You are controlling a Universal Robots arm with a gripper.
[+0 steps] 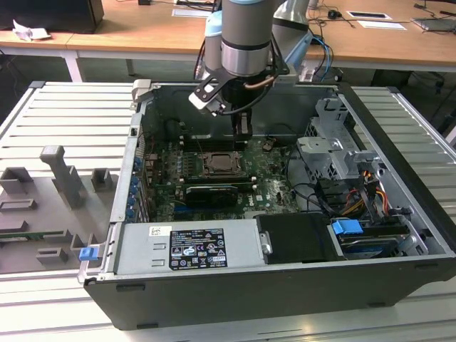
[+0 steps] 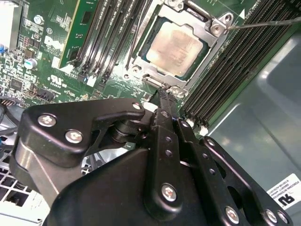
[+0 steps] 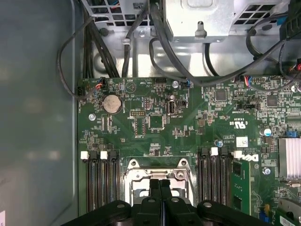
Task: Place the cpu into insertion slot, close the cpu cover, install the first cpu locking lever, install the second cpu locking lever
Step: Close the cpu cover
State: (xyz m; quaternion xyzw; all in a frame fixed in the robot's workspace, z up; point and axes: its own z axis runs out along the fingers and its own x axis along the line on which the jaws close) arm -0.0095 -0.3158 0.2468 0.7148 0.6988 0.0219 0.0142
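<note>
**Over the socket: pinched fingers at the cover's corner**

Deep in the open computer case [image 1: 235, 299], toward its far wall, the gripper [image 1: 242, 134] hangs straight down over the green circuit board [image 3: 155, 122], close by the insertion slot [image 1: 221, 165]. In both wrist views the fingers [image 3: 154, 188] are pressed flat together into one narrow black blade, and nothing sits between them.

And the cpu [image 2: 176, 44] is home! It lies flat in the slot, its pale tan metal face up, smooth with a faint mottle. The cpu cover [image 2: 146, 68] lies down around it, a stamped silver-grey frame with the chip showing through its square window.

The blade's tip [image 2: 163, 94] is right at the frame's near corner. Whether it touches cannot be told. From the opposite corner a thin wire lever [image 2: 263, 22] runs out over the long black memory slots [image 2: 108, 37]. Whether it is latched cannot be told either.

This looks like lever work, with the chip and cover already dealt with. Doing it well seems to mean putting the tip squarely on the wire, not on the frame. Round, slick spring steel could skid off hard plastic, so a slow, steady push looks wise. The blade should also keep clear of the chip's face and the white clips [image 3: 103, 154] at the slot ends.
</note>
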